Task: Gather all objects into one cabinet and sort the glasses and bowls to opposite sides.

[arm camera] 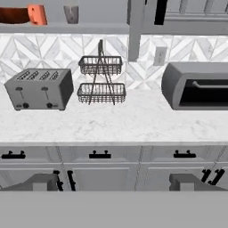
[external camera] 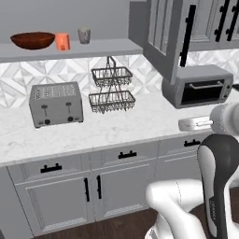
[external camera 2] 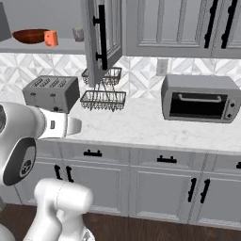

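My gripper [arm camera: 114, 181] is empty, its jaws wide apart, far back from the counter. The red bowl [external camera: 32, 40], orange cup [external camera: 62, 41] and one mug [external camera: 84, 35] sit on the open shelf [external camera: 93, 48]. I should reach up slowly and miss the open cabinet door [external camera 2: 100, 37].

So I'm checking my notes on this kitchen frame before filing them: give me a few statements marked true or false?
1. The red-brown bowl sits on the cabinet shelf. True.
2. The orange cup stands between bowl and mug. True.
3. The toaster sits right of the wire basket stand. False: left.
4. The gripper holds a mug. False: it is open, holding nothing.
5. The cabinet door stands open. True.
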You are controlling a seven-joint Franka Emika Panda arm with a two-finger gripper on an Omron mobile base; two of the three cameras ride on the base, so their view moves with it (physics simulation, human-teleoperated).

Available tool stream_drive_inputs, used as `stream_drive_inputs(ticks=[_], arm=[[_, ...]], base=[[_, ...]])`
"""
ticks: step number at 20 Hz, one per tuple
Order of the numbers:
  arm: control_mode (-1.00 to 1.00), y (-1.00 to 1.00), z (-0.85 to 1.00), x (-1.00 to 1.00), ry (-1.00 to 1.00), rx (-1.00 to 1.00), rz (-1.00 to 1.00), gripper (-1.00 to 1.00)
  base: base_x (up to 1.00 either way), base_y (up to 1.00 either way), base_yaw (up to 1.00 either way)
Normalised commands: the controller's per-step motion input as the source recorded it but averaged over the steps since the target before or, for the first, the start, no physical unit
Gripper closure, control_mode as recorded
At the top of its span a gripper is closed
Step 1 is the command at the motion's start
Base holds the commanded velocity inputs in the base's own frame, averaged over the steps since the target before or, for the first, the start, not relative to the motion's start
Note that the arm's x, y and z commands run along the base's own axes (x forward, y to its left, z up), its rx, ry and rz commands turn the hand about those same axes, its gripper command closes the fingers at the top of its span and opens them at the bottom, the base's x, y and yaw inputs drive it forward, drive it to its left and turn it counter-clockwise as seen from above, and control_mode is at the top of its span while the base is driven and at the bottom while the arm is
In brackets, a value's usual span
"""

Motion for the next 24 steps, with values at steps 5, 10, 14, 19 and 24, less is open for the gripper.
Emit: stream_drive_inputs(ticks=[5, 10, 14, 19, 24], arm=[[1.0, 0.0, 0.0, 0.0, 0.0, 0.0, 0.0, -1.0], [1.0, 0.0, 0.0, 0.0, 0.0, 0.0, 0.0, -1.0], [1.0, 0.0, 0.0, 0.0, 0.0, 0.0, 0.0, -1.0], [1.0, 0.0, 0.0, 0.0, 0.0, 0.0, 0.0, -1.0], [1.0, 0.0, 0.0, 0.0, 0.0, 0.0, 0.0, -1.0]], base=[[-0.26, -0.68, -0.09], [0.25, -0.68, -0.1], [0.35, -0.7, -0.14], [0.52, -0.74, -0.16], [0.92, -0.53, -0.28]])
